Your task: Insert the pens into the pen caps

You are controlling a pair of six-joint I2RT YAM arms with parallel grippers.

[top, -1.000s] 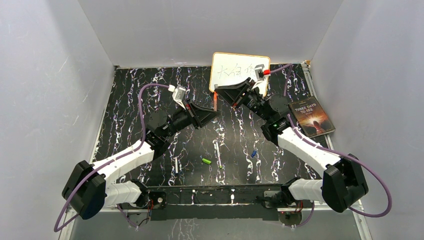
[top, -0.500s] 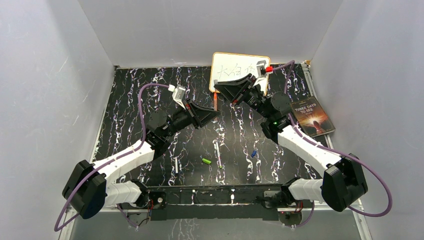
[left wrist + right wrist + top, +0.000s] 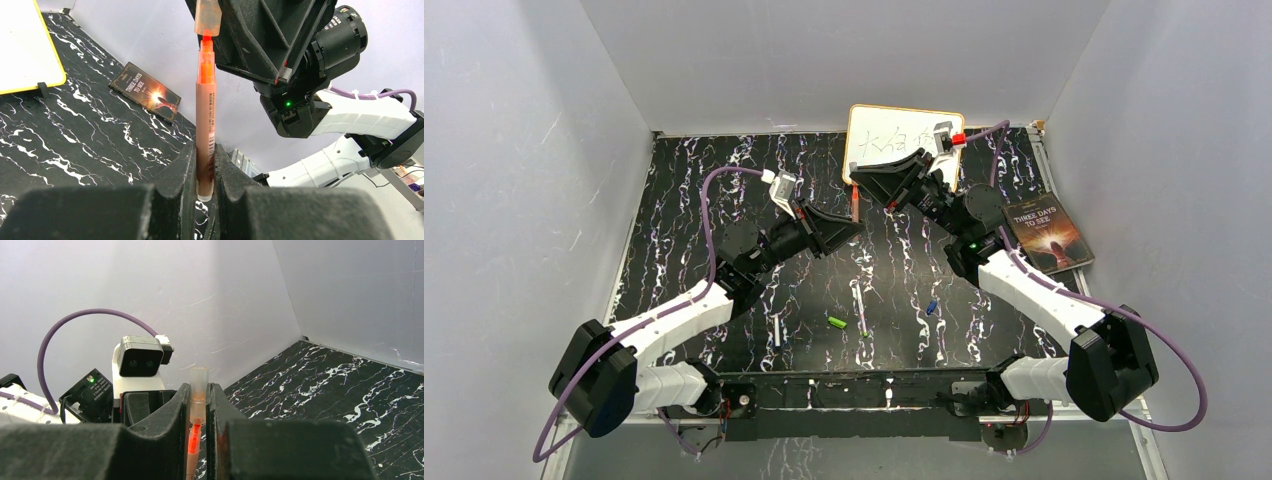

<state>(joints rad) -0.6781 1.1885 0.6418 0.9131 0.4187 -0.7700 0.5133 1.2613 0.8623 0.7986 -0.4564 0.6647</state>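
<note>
Up near the top middle of the overhead view the two arms meet over the black marbled table (image 3: 674,200). The left gripper (image 3: 204,150) is clamped tight on the lower end of an orange-red pen (image 3: 205,115), which stands upright between its jaws with the nib pointing up. Right above it, at the top edge of the left wrist view, the right gripper (image 3: 198,390) is closed on a brownish-orange cap (image 3: 198,377), open end down and in line with the pen. The nib sits right at the mouth of the cap (image 3: 207,17). It looks to be just touching or barely inside, though I can't quite tell from this angle.

Lower in the overhead view, in the bottom middle of the frame, lie the rest of the things:
- a green cap (image 3: 836,321)
- a blue cap (image 3: 932,308), to the right of the green one
- a white pen (image 3: 776,330), to the left of the green cap
- a second white pen (image 3: 860,303), just beside the green cap on its right

All four are well apart from both grippers.

Behind the grippers a whiteboard (image 3: 894,135) with dark scribbles leans at the back wall. A book (image 3: 1046,233) lies on the table at the right edge.
</note>
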